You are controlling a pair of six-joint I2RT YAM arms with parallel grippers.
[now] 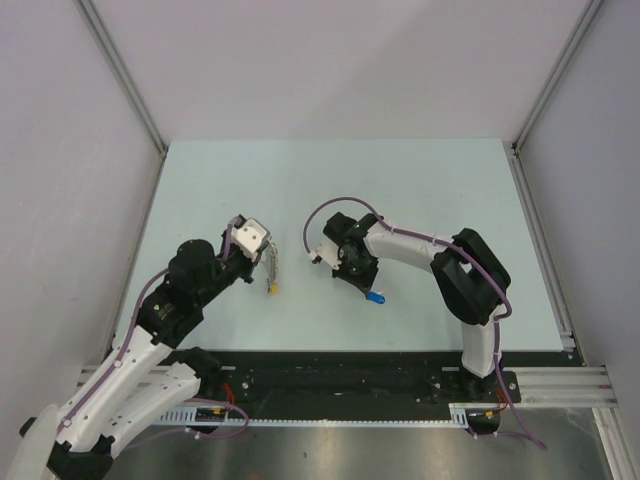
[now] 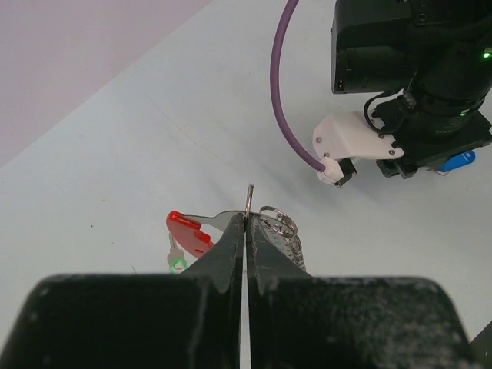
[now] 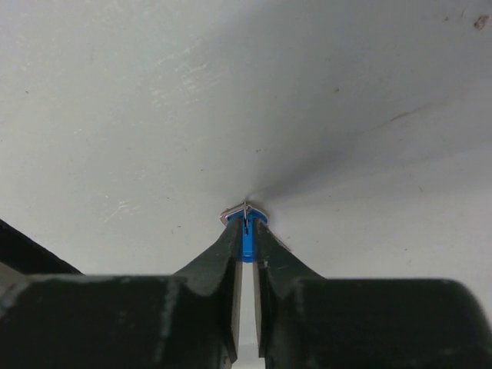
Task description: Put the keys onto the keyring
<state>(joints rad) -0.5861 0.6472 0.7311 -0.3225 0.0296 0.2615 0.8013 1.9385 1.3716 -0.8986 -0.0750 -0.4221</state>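
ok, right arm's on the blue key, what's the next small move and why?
Probably open the right gripper and grip the blue key afresh. Its jaws pinch the blue key down against the table, and the left gripper already holds the keyring clamped, waiting.

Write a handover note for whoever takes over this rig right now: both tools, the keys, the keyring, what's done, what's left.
Left tool: shut on the keyring.
Right tool: closed on the blue key, low at the table.
Green key: beside the keyring's red piece; I cannot tell whether it is threaded on.
Done: keyring and blue key both gripped.
Left: bring the blue key across and thread it on, then check the green key.
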